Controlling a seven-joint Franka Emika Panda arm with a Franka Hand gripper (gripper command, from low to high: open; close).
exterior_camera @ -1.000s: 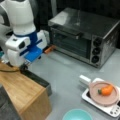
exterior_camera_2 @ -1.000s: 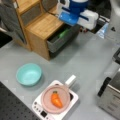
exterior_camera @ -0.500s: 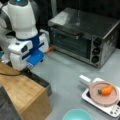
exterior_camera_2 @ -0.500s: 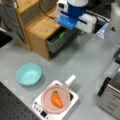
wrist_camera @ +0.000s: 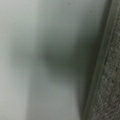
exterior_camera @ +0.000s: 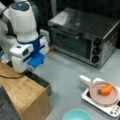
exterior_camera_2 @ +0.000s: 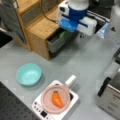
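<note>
My gripper point(exterior_camera_2: 66, 31) reaches down from the white and blue hand point(exterior_camera: 28, 57) into the open grey drawer point(exterior_camera_2: 56, 41) of a wooden cabinet point(exterior_camera: 22, 93). Its fingertips are hidden behind the hand and the drawer's edge. Something green point(exterior_camera_2: 64, 34) shows inside the drawer just under the hand. The wrist view is filled by a pale smooth surface point(wrist_camera: 45, 60) very close up, with a grey rim point(wrist_camera: 100, 75) running along its right side.
An orange carrot point(exterior_camera_2: 57, 98) lies on a pink plate point(exterior_camera: 93, 93) atop a small white hotplate point(exterior_camera_2: 72, 100). A teal bowl point(exterior_camera_2: 28, 74) sits to a front view's left of it. A silver toaster oven point(exterior_camera: 85, 37) stands behind.
The hand has sunk lower toward the open drawer. The carrot, plate, bowl and oven have not moved.
</note>
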